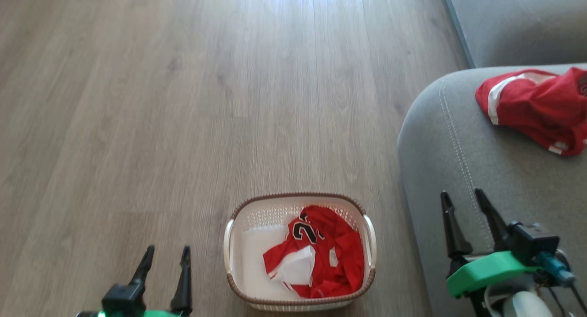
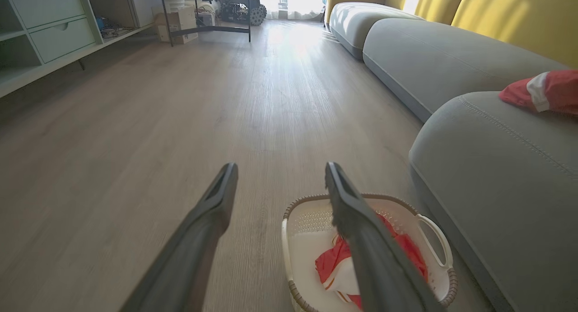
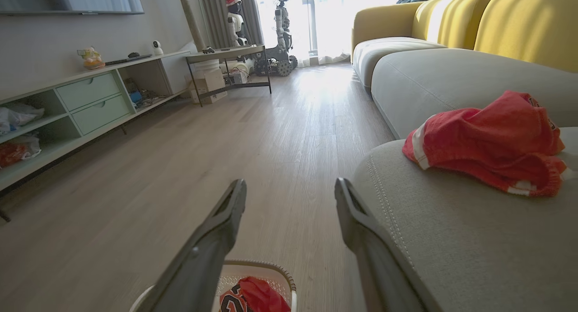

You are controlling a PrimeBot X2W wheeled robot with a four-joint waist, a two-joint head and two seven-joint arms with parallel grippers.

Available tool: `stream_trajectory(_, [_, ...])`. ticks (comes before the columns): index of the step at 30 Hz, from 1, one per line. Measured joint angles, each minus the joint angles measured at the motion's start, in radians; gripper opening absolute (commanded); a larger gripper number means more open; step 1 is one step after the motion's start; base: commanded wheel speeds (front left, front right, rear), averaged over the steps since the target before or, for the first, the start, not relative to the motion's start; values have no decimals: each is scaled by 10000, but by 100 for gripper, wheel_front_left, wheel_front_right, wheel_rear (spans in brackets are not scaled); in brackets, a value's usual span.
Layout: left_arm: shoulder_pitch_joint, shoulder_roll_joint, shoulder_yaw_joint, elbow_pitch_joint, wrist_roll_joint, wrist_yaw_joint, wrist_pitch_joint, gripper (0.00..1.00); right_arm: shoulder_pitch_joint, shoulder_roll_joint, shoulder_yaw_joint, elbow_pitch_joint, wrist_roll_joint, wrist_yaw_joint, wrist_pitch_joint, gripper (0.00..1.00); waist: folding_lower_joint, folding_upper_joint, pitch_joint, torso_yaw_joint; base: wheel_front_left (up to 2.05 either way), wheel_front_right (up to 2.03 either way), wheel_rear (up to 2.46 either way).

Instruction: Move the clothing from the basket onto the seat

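Observation:
The cream basket with a brown rim stands on the floor, holding a crumpled red jersey with a black 23. A second red garment with white trim lies on the grey seat at the right. My left gripper is open to the left of the basket, empty. My right gripper is open over the seat's front edge, empty. In the left wrist view the basket and jersey sit behind my right-hand finger. The right wrist view shows the seat garment and the basket below.
Wood floor stretches ahead. A pale green low cabinet lines the left wall, with a dark-legged table and boxes beyond it. The sofa continues with a grey section and yellow backrests.

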Motion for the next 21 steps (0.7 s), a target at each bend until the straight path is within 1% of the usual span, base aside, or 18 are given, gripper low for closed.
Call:
stream_trajectory(4, [-693,-234,-224,251,94,-194,44,100,-115,6,-311,-337,-188,0,17,100,0,0,498,-77,0,0,0])
stream_trajectory(9, [-2085,-688,-625,995,276,-558,130,100,-1006,10,-617,-882,-345,0,17,100,0,0,1493,-218,0,0,0])
stream_trajectory(14, [-3635,-1294,-989,2272,443,-1026,128,100,-1980,10,-706,-1559,-516,0,12,100,0,0,2695,-440,0,0,0])
stream_trajectory(21, [-5750,-2144,-1486,4669,702,-1687,128,100,-3013,8,-1045,-2715,-708,0,-44,100,0,0,4490,-860,0,0,0])
